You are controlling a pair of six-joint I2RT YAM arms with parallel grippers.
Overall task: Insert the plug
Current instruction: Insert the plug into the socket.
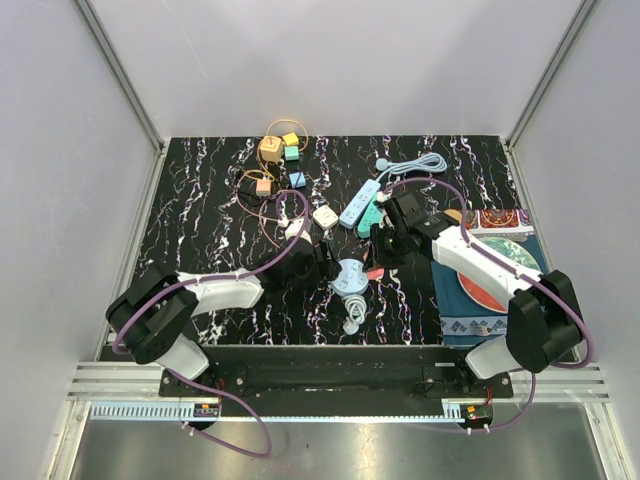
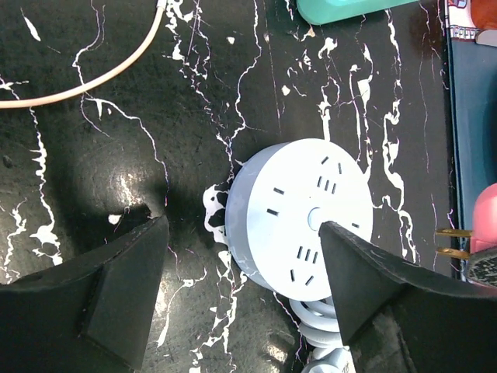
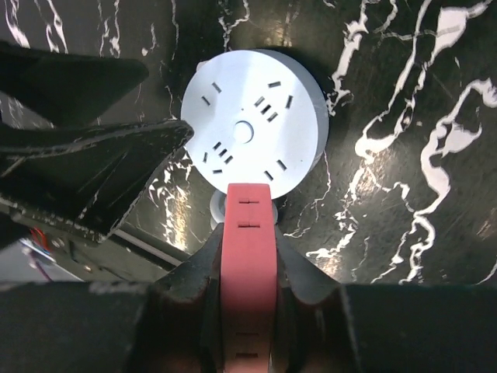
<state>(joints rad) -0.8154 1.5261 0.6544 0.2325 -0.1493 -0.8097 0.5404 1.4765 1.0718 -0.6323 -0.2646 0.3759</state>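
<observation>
Reading anything here is hard: the patterned box (image 1: 465, 328) at the table's right edge has a red printed panel at its far end, but the print is too small to make out. The round white socket hub (image 1: 349, 277) shows only groups of slots around a centre button.

It lies on a black marble-look tabletop (image 1: 200, 230) veined in white. Pale walls with aluminium frame rails close the table in. Toward the back lie a blue power strip (image 1: 359, 203), a green one (image 1: 370, 216) and small coloured adapters (image 1: 275, 150) with looped cables.

The left arm's white forearm runs from its low elbow toward the centre. The left gripper (image 1: 318, 265) sits just left of the hub, its jaws spread wide, and in the wrist view the hub appears between the two fingers.

The right arm reaches up from its base, then bends down and left. The right gripper (image 3: 248, 256) is clamped on the red plug (image 3: 248, 233). The plug's front end hangs short of the hub's near rim. In the left wrist view its brass prongs (image 2: 452, 242) are bare, beside the hub and in no slot.
</observation>
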